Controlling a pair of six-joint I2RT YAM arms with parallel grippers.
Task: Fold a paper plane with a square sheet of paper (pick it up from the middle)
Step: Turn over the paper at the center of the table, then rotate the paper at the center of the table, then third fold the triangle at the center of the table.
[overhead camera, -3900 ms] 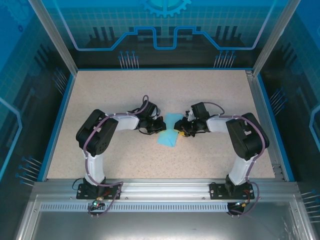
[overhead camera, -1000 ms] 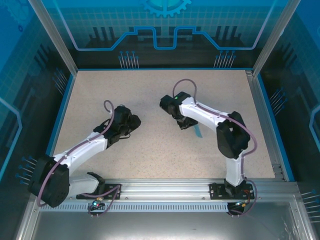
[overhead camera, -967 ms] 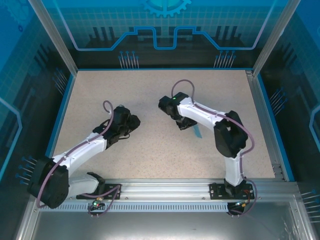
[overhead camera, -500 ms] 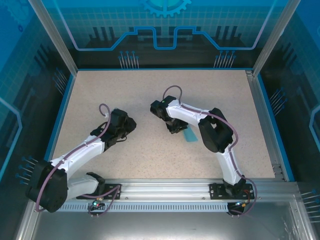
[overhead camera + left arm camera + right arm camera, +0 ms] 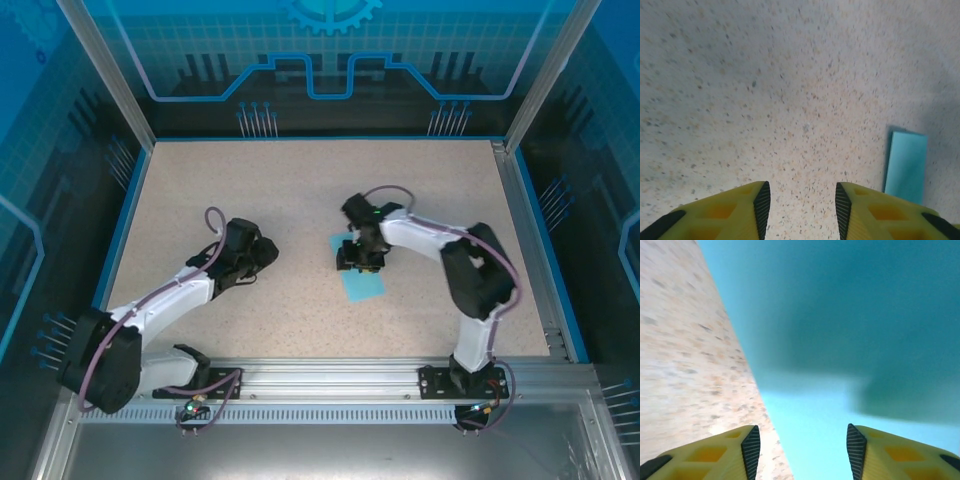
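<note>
– Right gripper (image 5: 360,264), mid-table: how does it stand?
– Jaws apart, nothing between them. On my wrist feed, its yellow fingers (image 5: 730,450) hang low over the blue paper (image 5: 363,286). The paper lies flat on the speckled table (image 5: 300,180), directly under the gripper. In that feed the paper's left edge runs along bare surface.
– Is it touching the sheet?
– I can't tell. The close view is blurred, and from above the gripper's body covers the sheet's middle.
– And the paper's shape?
– From overhead I see a small, slanted four-sided piece, a little right of the table's centre. From the left wrist it reads as a narrow upright strip with a shadow along its left side.
– Left gripper (image 5: 263,255)?
– It's well apart from the paper, out to its left, over bare table. Its fingers (image 5: 747,210) are parted too, gripping nothing. The strip sits at the right of that wrist feed, beyond the right finger.
</note>
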